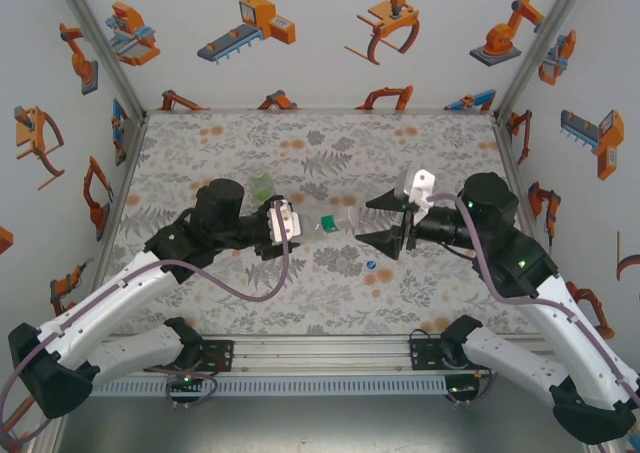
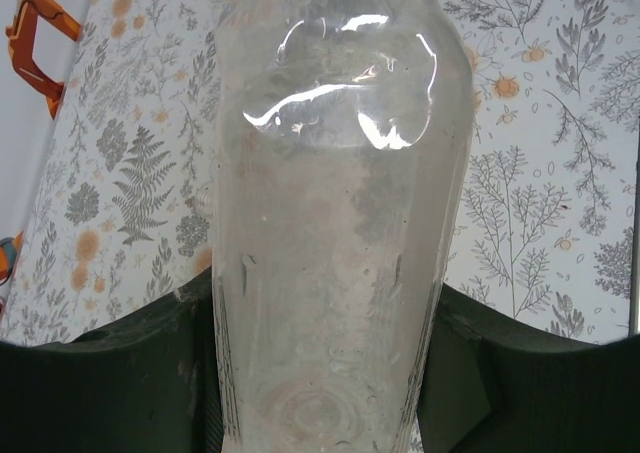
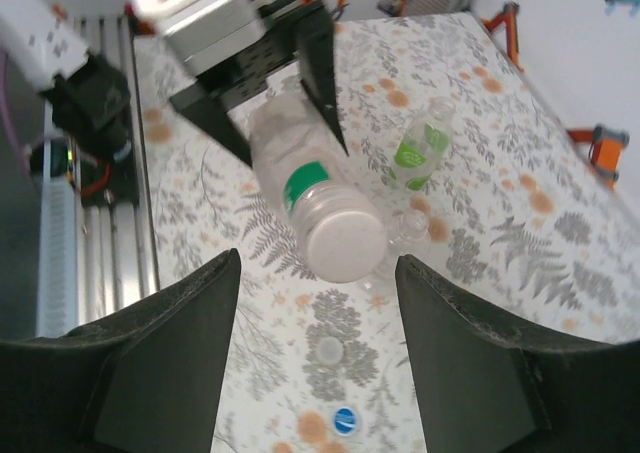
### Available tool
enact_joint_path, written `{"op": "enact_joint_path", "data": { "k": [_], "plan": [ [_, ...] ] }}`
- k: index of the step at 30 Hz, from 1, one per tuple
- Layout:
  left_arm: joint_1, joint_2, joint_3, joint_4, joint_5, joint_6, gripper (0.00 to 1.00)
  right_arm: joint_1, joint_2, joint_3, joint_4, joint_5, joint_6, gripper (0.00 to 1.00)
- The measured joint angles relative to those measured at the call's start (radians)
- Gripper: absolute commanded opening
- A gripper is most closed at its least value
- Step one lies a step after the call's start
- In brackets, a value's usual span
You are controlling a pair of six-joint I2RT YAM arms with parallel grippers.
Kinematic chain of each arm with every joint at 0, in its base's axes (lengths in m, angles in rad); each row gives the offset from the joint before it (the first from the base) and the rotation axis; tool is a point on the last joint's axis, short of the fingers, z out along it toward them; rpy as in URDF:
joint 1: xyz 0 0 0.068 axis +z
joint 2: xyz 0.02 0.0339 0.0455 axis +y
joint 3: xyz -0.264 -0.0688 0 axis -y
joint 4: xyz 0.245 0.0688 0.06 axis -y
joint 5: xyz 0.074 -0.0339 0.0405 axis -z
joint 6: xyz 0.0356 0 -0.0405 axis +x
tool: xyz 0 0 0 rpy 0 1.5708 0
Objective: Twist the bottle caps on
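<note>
My left gripper is shut on the body of a clear bottle with a green band, held level above the table with its base towards the right arm. My right gripper is open, its fingers either side of that base and just short of it, touching nothing. On the table below lie a small pale cap and a blue cap. A squat green bottle stands farther back, and a second clear bottle lies behind the held one.
The patterned table is walled on three sides. The blue cap lies near the front middle, with the green bottle behind the left arm. An aluminium rail runs along the near edge.
</note>
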State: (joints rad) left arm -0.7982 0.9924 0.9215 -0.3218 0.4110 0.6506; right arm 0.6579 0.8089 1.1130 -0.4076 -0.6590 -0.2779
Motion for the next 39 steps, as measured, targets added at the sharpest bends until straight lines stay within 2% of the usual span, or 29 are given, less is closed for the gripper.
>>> {"op": "enact_joint_path", "data": {
  "k": [6, 13, 27, 39],
  "plan": [
    [0.000, 0.000, 0.000, 0.000, 0.050, 0.008, 0.00, 0.000, 0.010, 0.000, -0.016, -0.085, -0.161, 0.59],
    [0.000, 0.000, 0.000, -0.009, 0.094, 0.014, 0.00, 0.000, 0.059, 0.000, -0.025, -0.125, -0.211, 0.58],
    [0.000, 0.000, 0.000, -0.019, 0.119, 0.016, 0.00, 0.000, 0.081, 0.001, -0.031, -0.149, -0.222, 0.43],
    [0.000, -0.001, 0.001, -0.031, 0.120, 0.017, 0.00, 0.000, 0.090, 0.002, -0.025, -0.150, -0.199, 0.26]
  ]
}}
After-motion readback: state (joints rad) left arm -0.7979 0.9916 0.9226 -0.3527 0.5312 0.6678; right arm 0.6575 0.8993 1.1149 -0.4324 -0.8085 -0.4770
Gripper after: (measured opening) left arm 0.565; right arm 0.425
